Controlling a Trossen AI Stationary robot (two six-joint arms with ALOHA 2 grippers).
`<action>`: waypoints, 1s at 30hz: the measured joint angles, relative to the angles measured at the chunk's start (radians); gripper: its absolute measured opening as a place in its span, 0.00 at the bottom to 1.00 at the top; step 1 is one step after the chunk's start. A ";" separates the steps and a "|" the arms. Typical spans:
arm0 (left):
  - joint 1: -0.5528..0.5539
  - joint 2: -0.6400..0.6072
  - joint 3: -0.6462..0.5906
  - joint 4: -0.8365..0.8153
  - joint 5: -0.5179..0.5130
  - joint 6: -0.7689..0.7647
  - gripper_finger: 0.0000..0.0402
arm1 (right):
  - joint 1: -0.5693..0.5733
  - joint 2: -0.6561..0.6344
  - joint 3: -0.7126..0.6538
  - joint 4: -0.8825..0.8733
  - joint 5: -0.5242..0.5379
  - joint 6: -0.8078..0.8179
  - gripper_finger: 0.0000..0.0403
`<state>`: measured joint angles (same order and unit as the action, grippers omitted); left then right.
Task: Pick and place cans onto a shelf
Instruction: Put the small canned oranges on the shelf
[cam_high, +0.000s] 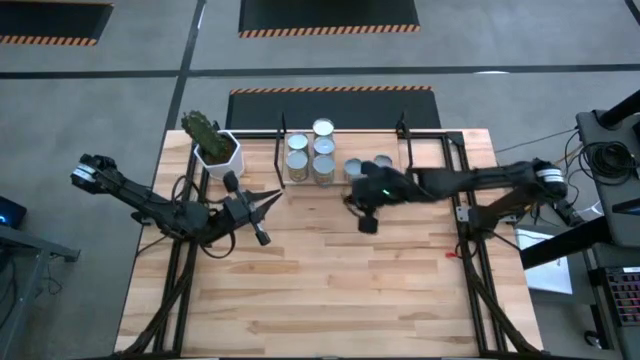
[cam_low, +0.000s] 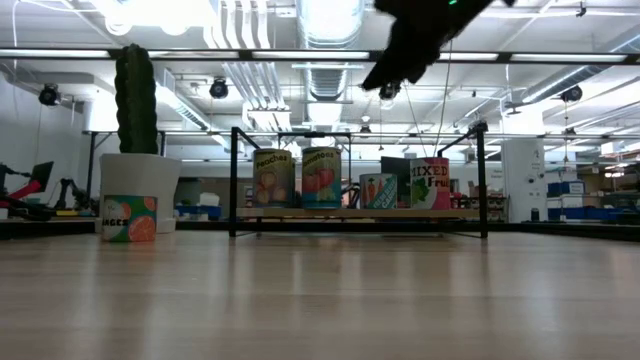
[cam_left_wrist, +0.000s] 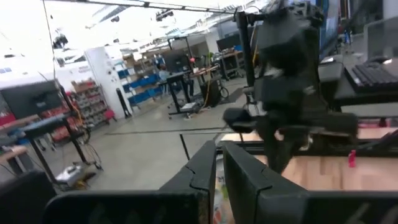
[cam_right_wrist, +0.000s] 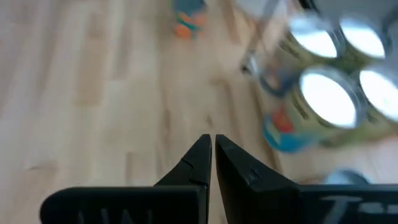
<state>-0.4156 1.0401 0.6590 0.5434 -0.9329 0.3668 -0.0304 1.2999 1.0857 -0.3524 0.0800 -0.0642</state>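
Two dark arms work over a light-wood counter (cam_high: 330, 280) (cam_high: 420, 152), with the shelf along its far edge as the landmark. Seen from above, seven cans (cam_high: 322, 129) stand on the shelf: five silver tops in a tight block near its left end and two more beside them toward the middle, partly under the right arm. The level view shows four labelled cans (cam_low: 273, 178) in a row on the board, between the black uprights. An eighth, orange-labelled can (cam_low: 129, 217) stands on the counter off the shelf's left end, just in front of the white pot (cam_high: 218, 150) holding one cactus (cam_high: 200, 128).

The right gripper (cam_right_wrist: 212, 154) hangs in the air just in front of the shelf's middle, its jaws drawn nearly together and holding nothing; its wrist camera looks down on bare wood with the clustered cans to one side.

The left gripper (cam_left_wrist: 219, 163) waits over the counter well in front of the shelf's left end, jaws narrow and empty.
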 joint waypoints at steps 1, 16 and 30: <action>0.000 0.000 0.000 -0.005 0.000 -0.020 0.03 | 0.020 -0.030 -0.038 0.047 0.000 -0.023 0.03; 0.001 0.046 0.000 -0.431 0.015 -0.730 0.03 | 0.164 -0.377 -0.336 0.502 0.000 -0.330 0.03; 0.107 0.191 0.324 -1.525 0.380 -1.483 0.00 | 0.168 -0.417 -0.381 0.485 0.000 -0.329 0.03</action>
<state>-0.3086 1.2307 0.9833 -0.9820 -0.5525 -1.1158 0.1377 0.8825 0.7052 0.1331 0.0803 -0.3930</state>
